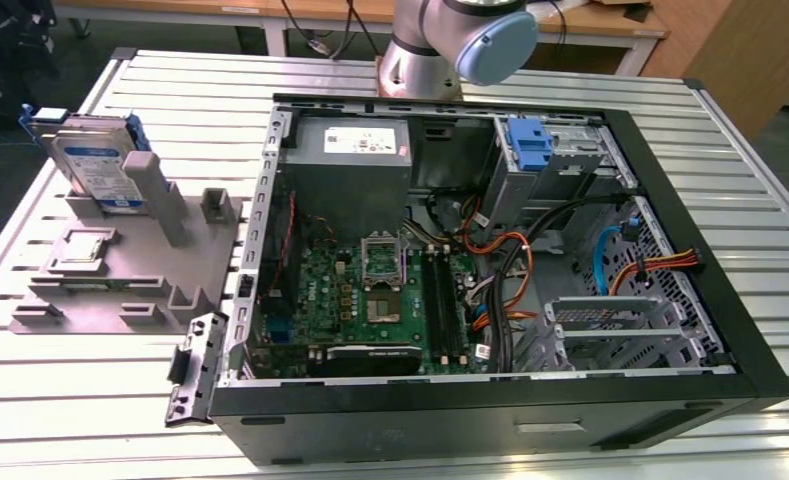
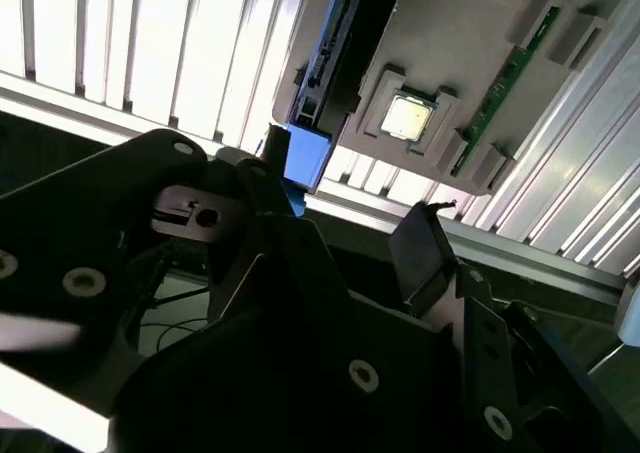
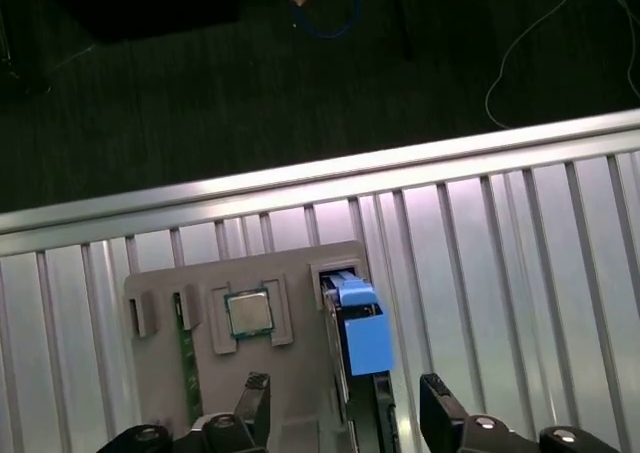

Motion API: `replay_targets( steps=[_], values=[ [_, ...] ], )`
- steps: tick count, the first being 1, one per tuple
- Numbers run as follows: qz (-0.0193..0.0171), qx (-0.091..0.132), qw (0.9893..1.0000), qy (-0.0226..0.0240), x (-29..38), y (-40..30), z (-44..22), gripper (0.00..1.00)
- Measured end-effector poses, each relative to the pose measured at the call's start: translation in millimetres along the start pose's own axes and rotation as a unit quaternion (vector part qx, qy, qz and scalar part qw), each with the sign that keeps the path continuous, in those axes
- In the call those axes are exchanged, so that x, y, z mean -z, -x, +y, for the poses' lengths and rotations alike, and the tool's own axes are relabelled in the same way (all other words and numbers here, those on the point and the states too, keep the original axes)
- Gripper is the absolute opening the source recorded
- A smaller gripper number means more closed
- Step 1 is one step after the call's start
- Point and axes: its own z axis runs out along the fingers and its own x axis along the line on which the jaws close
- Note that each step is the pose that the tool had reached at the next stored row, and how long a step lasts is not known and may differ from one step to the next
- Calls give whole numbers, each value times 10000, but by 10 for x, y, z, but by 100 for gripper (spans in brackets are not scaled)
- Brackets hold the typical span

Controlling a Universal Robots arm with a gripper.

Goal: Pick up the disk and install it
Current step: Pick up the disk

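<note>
**Fig. Pincer above the disk in its holder.** The disk (image 1: pixel 97 165) stands on edge in a slot of the grey holder (image 1: pixel 114 290), which rests on the slatted tabletop (image 1: pixel 74 400) at the exterior view's left of the open computer case (image 1: pixel 501 420). In the first wrist view the pincer (image 3: pixel 348 413) is spread wide. Its fingers (image 3: pixel 440 403) sit to either side of the disk's blue-framed edge (image 3: pixel 360 343) and grip nothing.

*Hazards (judged).* The fingers could land on the thin blue carrier or on the slot wall if they are off the disk's line, which would jam the disk or tip it. The tall grey post (image 1: pixel 161 200) just beside the disk leaves little room for one finger. A hold on the plastic frame alone may flex and let the disk slip. Inside the case, loose cables (image 1: pixel 528 260) lie near the drive cage (image 1: pixel 621 325) and could snag a carried part.

*Not resolved.* The disk's lower part is hidden in the slot. Both wrist views show it edge-on, so its faces are unseen there. How high the fingers are above the disk cannot be told. The arm (image 1: pixel 434 50) is cut off just above its base. The processor chip (image 3: pixel 248 313) and memory stick (image 3: pixel 185 348) on the holder serve as landmarks.
</note>
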Motion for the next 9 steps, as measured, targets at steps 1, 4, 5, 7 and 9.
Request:
replay_targets(
  steps=[1, 4, 5, 7, 9],
  values=[
    [-8, 6, 10000, -2, -17, 7, 8, 71],
    [-33, 54, 10000, -8, -69, 12, 36, 71],
    [-37, 102, 9999, -6, -83, 12, 36, 71],
    [-45, 218, 9998, -3, -109, 12, 37, 71],
    [-53, 290, 9996, -1, -141, 10, 44, 71]
  ],
)
